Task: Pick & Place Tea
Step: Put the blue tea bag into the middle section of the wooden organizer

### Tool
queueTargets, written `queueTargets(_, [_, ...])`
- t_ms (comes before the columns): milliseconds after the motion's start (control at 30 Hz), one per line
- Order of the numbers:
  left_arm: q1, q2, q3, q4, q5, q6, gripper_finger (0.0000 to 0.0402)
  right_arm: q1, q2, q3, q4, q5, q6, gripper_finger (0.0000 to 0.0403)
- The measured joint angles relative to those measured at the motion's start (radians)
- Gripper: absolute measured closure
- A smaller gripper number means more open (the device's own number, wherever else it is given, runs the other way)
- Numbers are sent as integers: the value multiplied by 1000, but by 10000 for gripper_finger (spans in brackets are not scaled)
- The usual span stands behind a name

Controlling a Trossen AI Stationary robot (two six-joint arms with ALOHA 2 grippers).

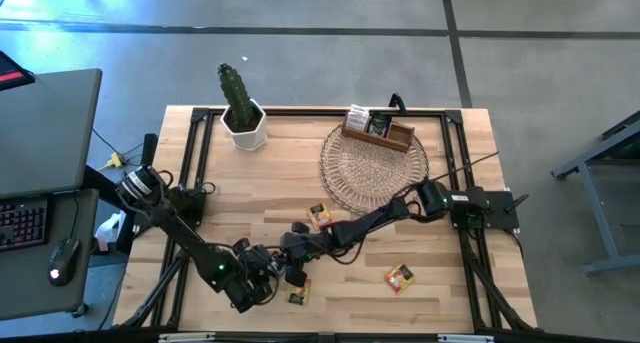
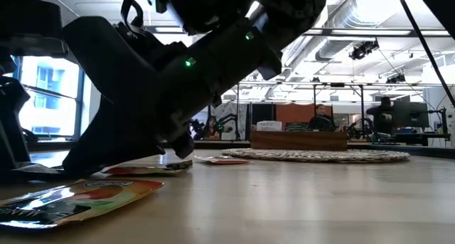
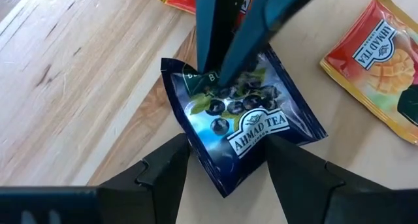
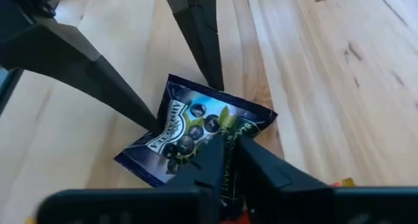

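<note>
Orange sachet point(image 2: 85, 196) on pale wooden table point(image 2: 320, 201)

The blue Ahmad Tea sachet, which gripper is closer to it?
Right. The right gripper pinches one edge of the blue Ahmad Tea sachet; the left gripper stands open, its fingers straddling the opposite end.

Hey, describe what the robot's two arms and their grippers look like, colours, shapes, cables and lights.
Both arms are dark, nearly black, built of jointed segments. The left arm has a pale ring near its base and a small green light on its wrist. The right arm carries a thin black cable from its boxy base. The left gripper and the right gripper each have two flat, tapering, matt black fingers.
</note>
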Motion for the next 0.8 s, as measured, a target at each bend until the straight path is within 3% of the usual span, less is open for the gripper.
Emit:
queueTargets(100, [0,0,0,1,0,3,199,-1,0,0,5,0,-40,393])
queueTargets(300, [1,1,-1,3,-1,3,199,-1,-30,-1,-60,19,-123,387])
queueTargets(400, [1,2,-1,3,-4,5,199,0,-89,-2,-178,93,-208,398])
queueTargets(633, [1,2,-1,6,-19,2,199,-7,-295,-1,-548,465,-410,395])
queueTargets(800, [0,2,-2,17,-27,2,199,-19,-425,-6,-835,871,-573,398])
